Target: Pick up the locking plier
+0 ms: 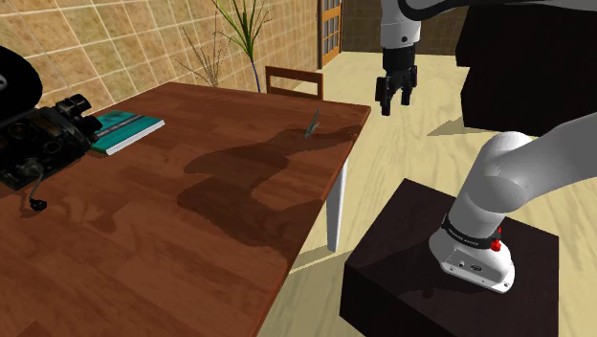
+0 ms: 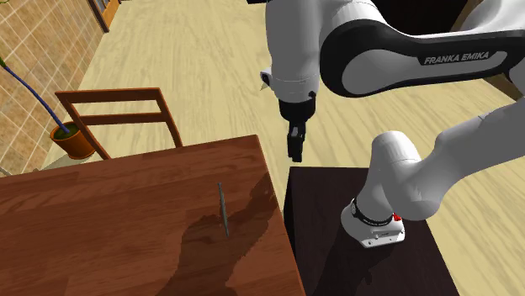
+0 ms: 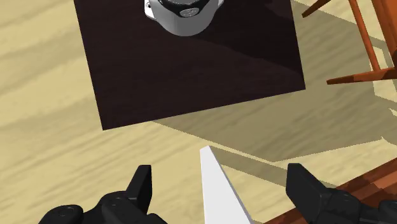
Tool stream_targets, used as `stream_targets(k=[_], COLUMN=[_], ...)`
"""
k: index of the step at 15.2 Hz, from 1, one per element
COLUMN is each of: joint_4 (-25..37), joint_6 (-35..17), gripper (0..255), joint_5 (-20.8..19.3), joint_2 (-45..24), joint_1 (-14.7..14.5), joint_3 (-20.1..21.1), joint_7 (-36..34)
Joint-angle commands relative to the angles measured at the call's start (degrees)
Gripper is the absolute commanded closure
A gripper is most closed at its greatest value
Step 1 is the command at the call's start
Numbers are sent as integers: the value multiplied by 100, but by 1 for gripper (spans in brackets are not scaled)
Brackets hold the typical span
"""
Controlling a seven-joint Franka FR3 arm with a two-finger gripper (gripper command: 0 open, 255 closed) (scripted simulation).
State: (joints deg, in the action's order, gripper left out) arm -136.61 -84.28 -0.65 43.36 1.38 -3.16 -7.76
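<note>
White arm (image 2: 294,42), dark joints (image 2: 395,38), Franka lettering (image 2: 467,59)

The shoulder camera sat beside and slightly behind the stand (image 1: 383,273), looking down and left across the table (image 1: 172,211) toward a tiled wall (image 1: 115,48). The second exterior camera hung closer, above the table, looking steeply down toward the arm (image 2: 379,59). Both took in the chair (image 1: 294,81), the table's corner and the stand. The wrist camera pointed down past the gripper (image 3: 219,175) at the stand and floor (image 3: 38,95).
</note>
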Motion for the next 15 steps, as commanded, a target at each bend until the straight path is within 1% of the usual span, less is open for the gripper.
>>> stream_targets(k=[1,5,9,12,15], joint_4=[0,20,267,601,1054], joint_6=[0,-340,-736,-1026,-1271], gripper=[0,0,0,0,0], joint_5=[0,511,865,975,921], joint_2=[0,-48,-369,-766,-1277], joint_1=[0,199,462,720,1035], joint_3=[0,793,1591,2175,2745], joint_7=[0,-1691,-3363,-4618,-5891])
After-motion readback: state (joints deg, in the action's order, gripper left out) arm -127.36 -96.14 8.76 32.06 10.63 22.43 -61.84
